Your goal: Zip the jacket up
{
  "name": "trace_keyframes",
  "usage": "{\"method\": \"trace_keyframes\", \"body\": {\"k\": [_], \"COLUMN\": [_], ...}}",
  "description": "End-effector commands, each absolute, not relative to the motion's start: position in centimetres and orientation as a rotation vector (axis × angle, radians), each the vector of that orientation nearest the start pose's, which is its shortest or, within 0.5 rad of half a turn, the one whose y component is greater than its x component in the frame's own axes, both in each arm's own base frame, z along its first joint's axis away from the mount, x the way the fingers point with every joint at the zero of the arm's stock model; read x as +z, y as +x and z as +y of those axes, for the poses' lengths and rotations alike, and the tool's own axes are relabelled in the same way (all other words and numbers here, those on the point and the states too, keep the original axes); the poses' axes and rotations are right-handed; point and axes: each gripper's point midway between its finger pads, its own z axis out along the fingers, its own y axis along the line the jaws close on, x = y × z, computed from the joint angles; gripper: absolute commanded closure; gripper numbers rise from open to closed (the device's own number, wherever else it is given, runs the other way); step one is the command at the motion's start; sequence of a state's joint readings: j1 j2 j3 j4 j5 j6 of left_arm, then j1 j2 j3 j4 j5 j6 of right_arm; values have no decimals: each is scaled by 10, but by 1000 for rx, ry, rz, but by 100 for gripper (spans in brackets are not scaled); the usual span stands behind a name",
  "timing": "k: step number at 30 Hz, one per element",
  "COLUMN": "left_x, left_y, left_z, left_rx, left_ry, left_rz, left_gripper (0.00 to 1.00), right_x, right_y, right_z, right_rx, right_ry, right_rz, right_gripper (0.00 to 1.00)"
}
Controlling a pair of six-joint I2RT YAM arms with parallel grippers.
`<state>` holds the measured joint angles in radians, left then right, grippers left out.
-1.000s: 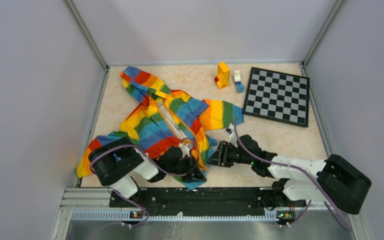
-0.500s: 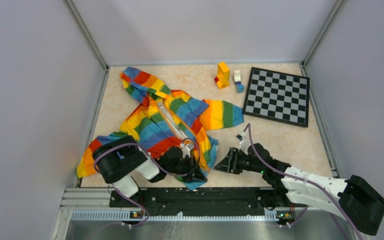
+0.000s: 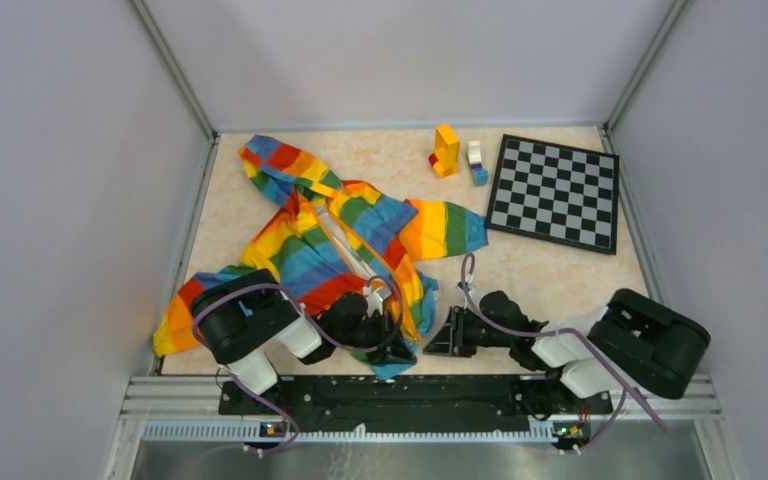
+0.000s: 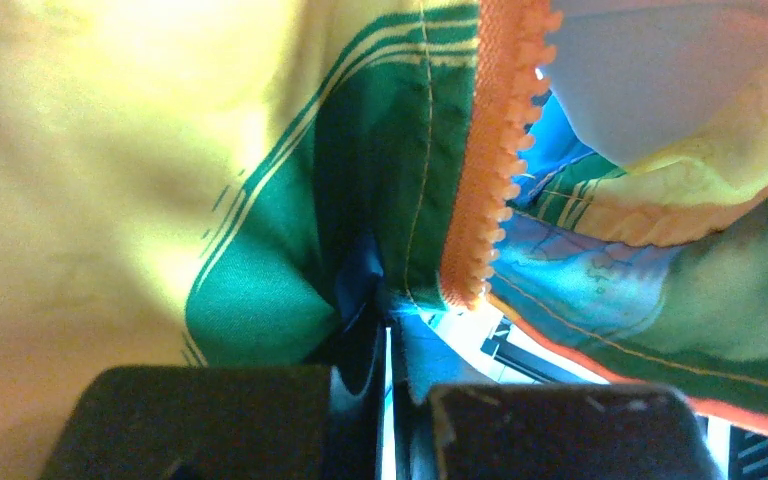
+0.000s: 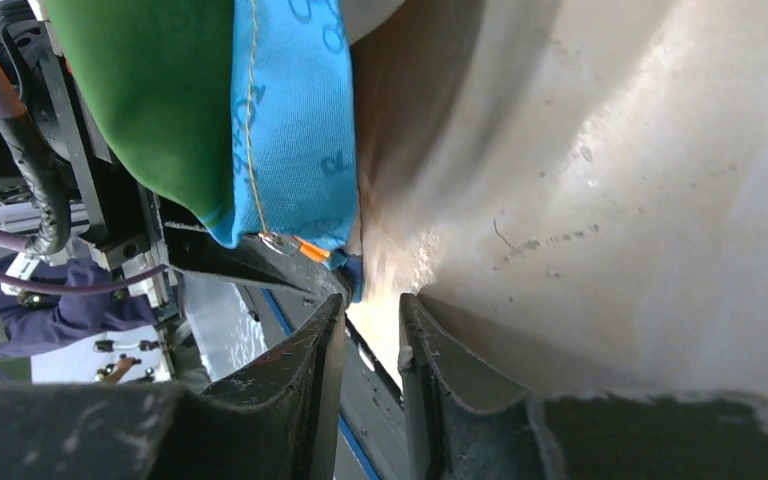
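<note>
left gripper (image 4: 388,362) pressed together, pinching the jacket (image 3: 330,250) hem at the near edge. right gripper (image 5: 370,330) narrowly parted, empty, just right of the blue hem corner. risk: it closes on bare surface (image 5: 610,200) or loose cloth and misses the orange zipper (image 4: 485,180). farther up, the front lies open.

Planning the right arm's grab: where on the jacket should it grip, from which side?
Probably the blue hem corner of the jacket, by the orange zipper end, from the right, low: it sticks out free just ahead of the right gripper.
</note>
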<state>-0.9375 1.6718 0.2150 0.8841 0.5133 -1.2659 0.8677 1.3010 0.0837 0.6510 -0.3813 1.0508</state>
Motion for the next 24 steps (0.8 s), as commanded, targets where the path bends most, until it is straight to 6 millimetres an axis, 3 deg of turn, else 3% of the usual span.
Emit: {"method": "trace_keyframes", "body": {"k": [1, 10, 17, 24], "left_x": [12, 12, 14, 14], "left_y": [80, 80, 79, 80], "left_z": [-315, -316, -316, -317], "left_rx": [-1592, -1602, -1618, -1623], "left_ry": [-43, -36, -36, -35], "left_rz": [2688, 2687, 2677, 2673], "left_gripper": [100, 100, 100, 100], "right_x": [52, 52, 47, 50], "right_y": [106, 106, 106, 107], "right_z": [296, 301, 303, 306], "right_rx": [1572, 1647, 1665, 1678], "right_ry": [-150, -133, -125, -134], "right_rz": [2320, 2246, 2250, 2229], "right_gripper": [75, 75, 85, 86]}}
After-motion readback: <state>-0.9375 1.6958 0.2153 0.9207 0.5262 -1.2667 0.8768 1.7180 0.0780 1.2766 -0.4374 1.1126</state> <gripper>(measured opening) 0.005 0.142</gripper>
